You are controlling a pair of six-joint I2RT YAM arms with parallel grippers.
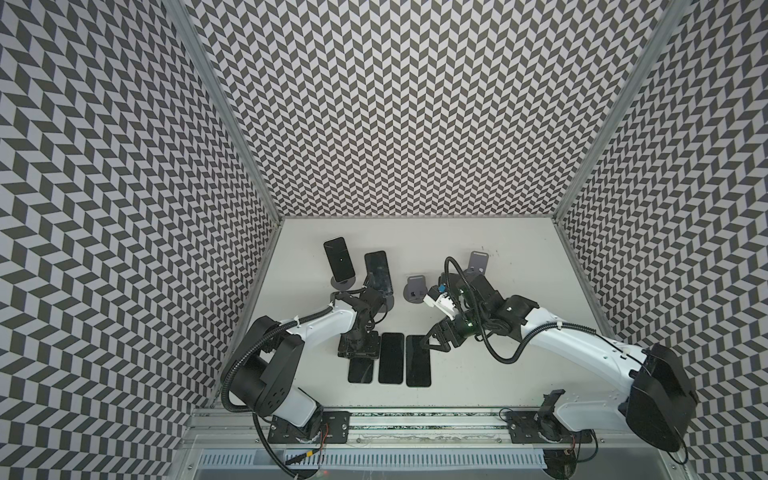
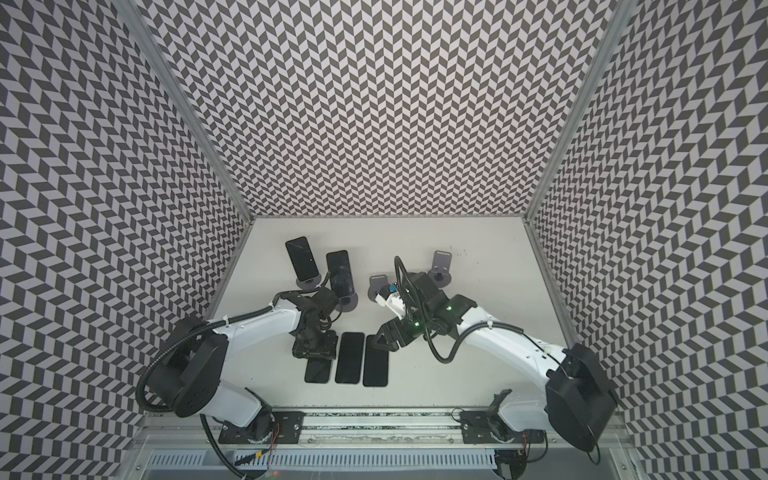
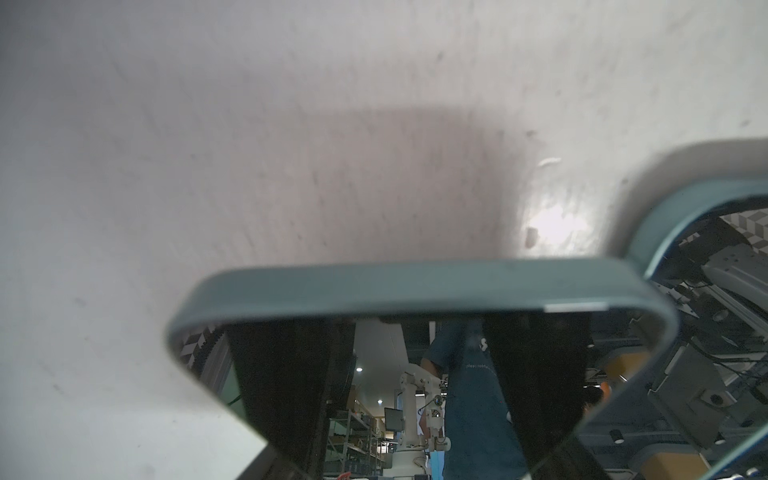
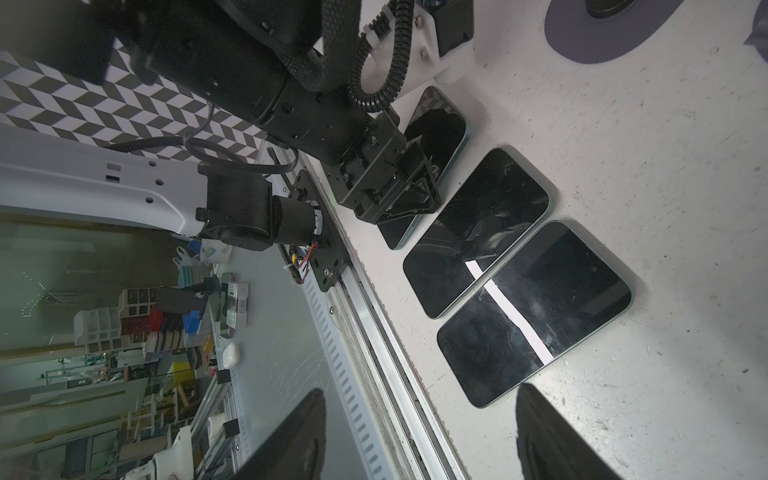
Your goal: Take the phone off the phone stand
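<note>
3 phones lie flat side by side at the near edge of the table (image 1: pixel 498 374), laid clear of their stands. Over the leftmost phone (image 1: pixel 360 370) the left gripper (image 1: pixel 359 351) has its jaws spread open; whether it pinches that phone I cannot tell. At the rightmost phone (image 1: pixel 418 365) the right gripper (image 1: pixel 428 343) looks spread in the wrist view. Farther back, 2 empty stands (image 1: pixel 415 289) remain, and 2 phones (image 1: pixel 338 259) sit propped on stands (image 1: pixel 343 283), judged next for removal

2 overhead views, 2 close wrist views
</note>
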